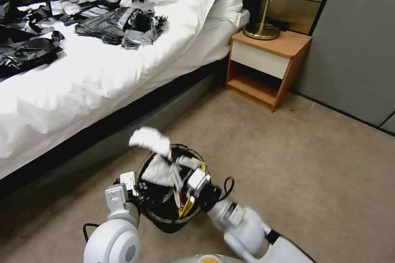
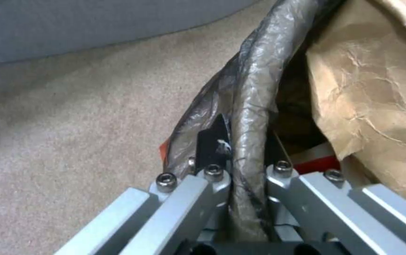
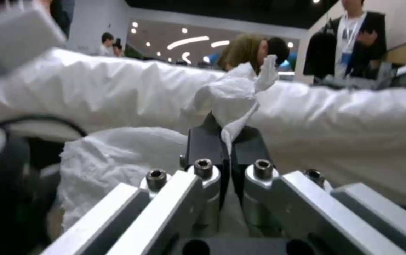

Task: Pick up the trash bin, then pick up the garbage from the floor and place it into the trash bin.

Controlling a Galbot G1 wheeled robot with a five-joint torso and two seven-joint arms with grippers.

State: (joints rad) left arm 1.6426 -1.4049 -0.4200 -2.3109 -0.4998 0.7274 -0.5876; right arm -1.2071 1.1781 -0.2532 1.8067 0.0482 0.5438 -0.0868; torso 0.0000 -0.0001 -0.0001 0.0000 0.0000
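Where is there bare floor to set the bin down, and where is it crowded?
Bare carpet lies between the nightstand and the trash bin, which the left gripper holds by its rim. The bed top is crowded with dark bags. The right gripper holds white tissue over the bin.

Even indoor light, soft shadow under the bed (image 1: 123,119), motion blur (right arm), wrist views soft-focused

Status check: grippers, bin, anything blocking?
Left gripper shut on trash bin rim. Right gripper shut on white tissue, above the bin mouth. Brown paper bag already inside. Nothing in the way.
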